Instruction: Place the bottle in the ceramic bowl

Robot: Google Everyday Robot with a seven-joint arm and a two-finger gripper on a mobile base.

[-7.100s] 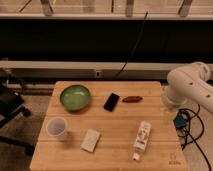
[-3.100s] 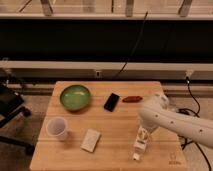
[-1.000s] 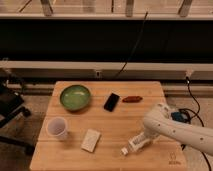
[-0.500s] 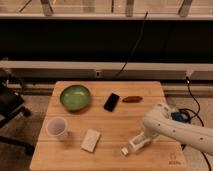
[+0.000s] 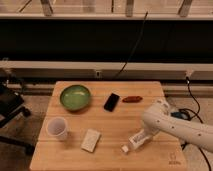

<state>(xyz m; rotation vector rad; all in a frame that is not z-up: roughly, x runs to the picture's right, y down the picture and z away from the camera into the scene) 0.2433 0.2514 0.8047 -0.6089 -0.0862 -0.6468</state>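
— Where is the gripper (image 5: 141, 137) right now?

— Low over the front right part of the wooden surface (image 5: 115, 125), at the end of the white arm (image 5: 172, 127) that reaches in from the right edge.

— And the jaws?

— Together, and as far as this blurry view lets me judge, clamped on the bottle (image 5: 132, 144). It lies tilted on the wood, its white cap pointing toward the front left.

— Is it anywhere near the ceramic bowl (image 5: 75, 96)?

— No, well apart. The green bowl sits at the back left of the surface, with nothing in it.

— What lies between them?

— A dark phone (image 5: 111, 101) just right of the bowl, and a small reddish thing (image 5: 132, 99) beside the phone. Nearer the front, a flat white box (image 5: 90, 140) lies left of the bottle, and a translucent cup (image 5: 57, 128) stands upright further left.
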